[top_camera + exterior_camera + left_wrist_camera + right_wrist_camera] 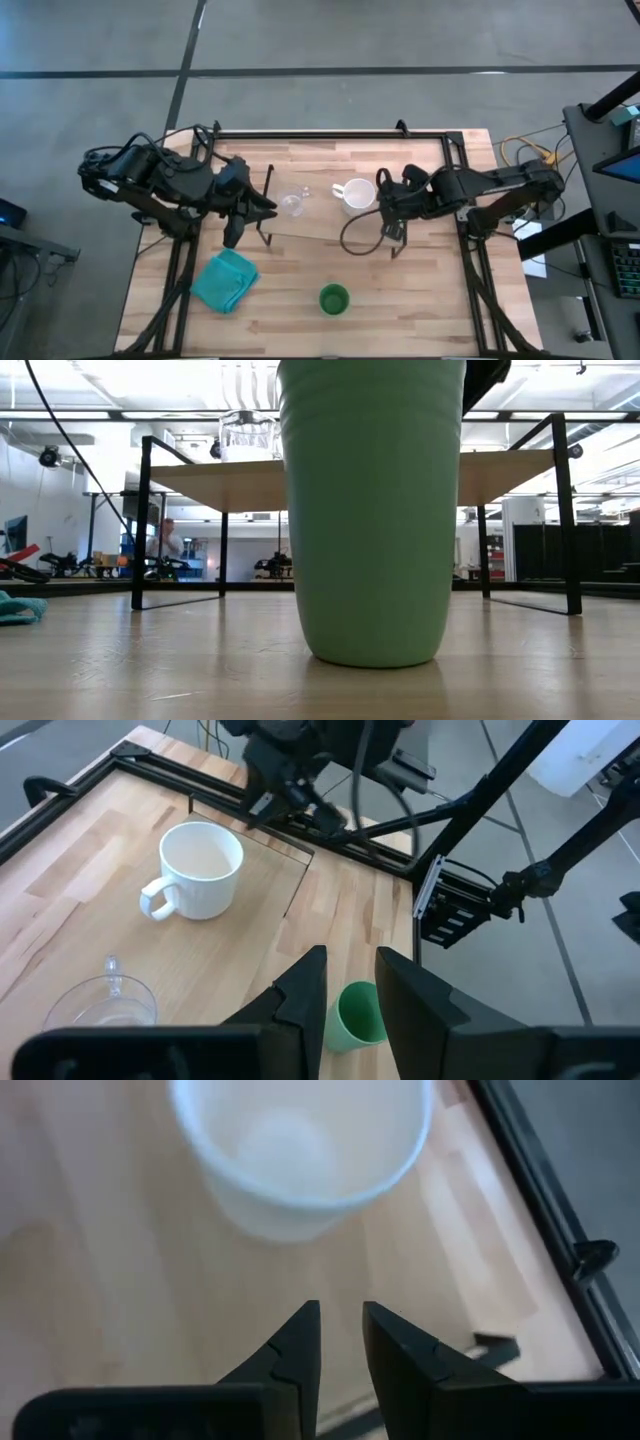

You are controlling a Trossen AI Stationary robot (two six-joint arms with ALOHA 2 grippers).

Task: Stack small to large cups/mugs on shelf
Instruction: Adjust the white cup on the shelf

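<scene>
A small clear glass cup and a white handled mug stand on their bases on the low light-wood shelf. The green cup stands upright on the tabletop near the front edge and fills the low view. My left gripper is over the shelf's left end, just left of the glass cup, its fingers narrowly open and empty. My right gripper is just right of the mug, narrowly open and empty.
A teal folded cloth lies on the tabletop at the front left. The shelf's thin black wire legs stand on the table. Black frame rails run along the table's far edge and sides.
</scene>
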